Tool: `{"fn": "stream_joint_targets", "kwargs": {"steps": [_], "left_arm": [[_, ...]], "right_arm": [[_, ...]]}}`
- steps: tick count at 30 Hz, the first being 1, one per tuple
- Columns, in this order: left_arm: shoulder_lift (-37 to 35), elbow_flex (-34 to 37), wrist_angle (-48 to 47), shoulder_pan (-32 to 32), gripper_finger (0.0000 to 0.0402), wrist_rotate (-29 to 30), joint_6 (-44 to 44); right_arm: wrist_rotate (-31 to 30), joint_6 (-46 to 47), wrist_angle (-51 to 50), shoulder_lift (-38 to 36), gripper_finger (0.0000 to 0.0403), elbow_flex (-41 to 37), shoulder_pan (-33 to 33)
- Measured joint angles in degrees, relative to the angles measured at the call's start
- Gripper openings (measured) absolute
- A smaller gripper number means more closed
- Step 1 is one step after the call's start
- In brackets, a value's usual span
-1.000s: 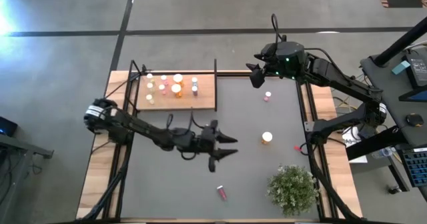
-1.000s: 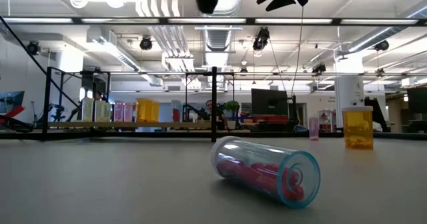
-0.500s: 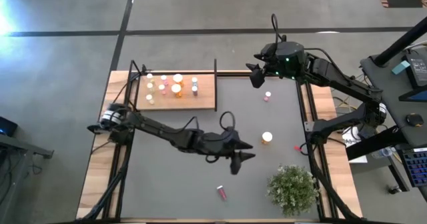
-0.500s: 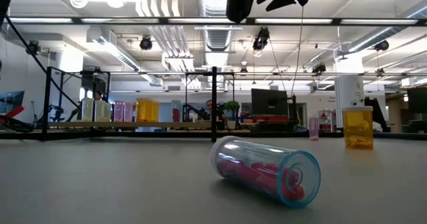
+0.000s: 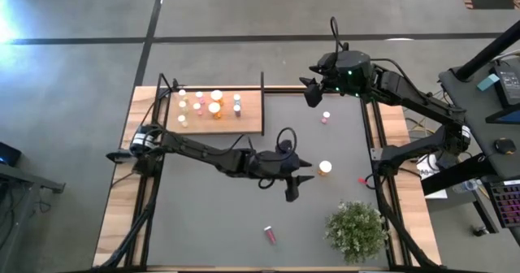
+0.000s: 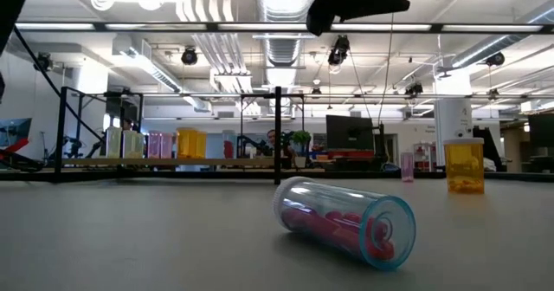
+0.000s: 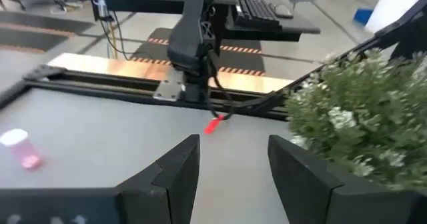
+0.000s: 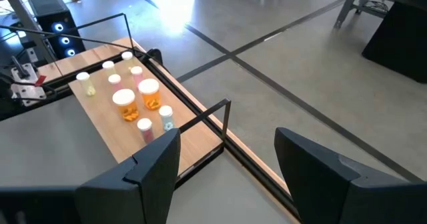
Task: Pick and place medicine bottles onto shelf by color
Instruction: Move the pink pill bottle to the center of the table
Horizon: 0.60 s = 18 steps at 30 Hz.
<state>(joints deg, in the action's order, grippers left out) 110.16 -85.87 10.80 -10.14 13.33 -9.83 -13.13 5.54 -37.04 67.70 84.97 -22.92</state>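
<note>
A dark grey table (image 5: 203, 224) is seen from above, with two dark robot arms reaching over it.

The left arm stretches from the table's left edge across to the middle. Its gripper (image 5: 297, 184) hangs above the table just beside an upright orange bottle (image 5: 325, 167). In the left wrist view its two fingers (image 7: 179, 167) stand partly apart with nothing between them.

The right arm waits at the far right corner of the table. Its gripper (image 5: 310, 92) is above the table's far edge, and in the right wrist view its fingers (image 8: 153, 164) are spread wide and empty.

The shelf (image 5: 252, 114), a light-wood board, lies at the table's far left. On it stand several small bottles with white caps (image 5: 210, 104): yellow-green ones towards the left, pink ones, two larger orange ones and a couple more to the right.

Loose on the table:
- a small pink bottle (image 5: 326, 117), upright, near the right gripper
- the orange bottle by the left gripper, also visible in the low view (image 6: 464, 164)
- a pink bottle (image 5: 269, 235) lying on its side near the front edge; in the low view (image 6: 346, 222) it fills the foreground, clear-walled with pink contents

A bushy green plant (image 5: 356, 231) stands at the table's front right. A tiny red object (image 5: 361, 179) lies near the right edge.
</note>
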Motion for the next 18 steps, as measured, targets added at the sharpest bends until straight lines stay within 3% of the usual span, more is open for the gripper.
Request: {"fn": "stream_joint_targets", "kwargs": {"steps": [7, 18], "left_arm": [[-7.5, 0.2, -13.7, 3.2, 0.0162, -0.2, 2.9], [-22.0, 2.8, -34.2, 10.0, 0.0162, 0.7, 15.8]], "right_arm": [[0.0, 0.0, 0.0, 0.0, 0.0233, 0.0, 0.0], [0.0, 0.9, 1.1, 0.0, 0.0233, 0.0, 0.0]]}}
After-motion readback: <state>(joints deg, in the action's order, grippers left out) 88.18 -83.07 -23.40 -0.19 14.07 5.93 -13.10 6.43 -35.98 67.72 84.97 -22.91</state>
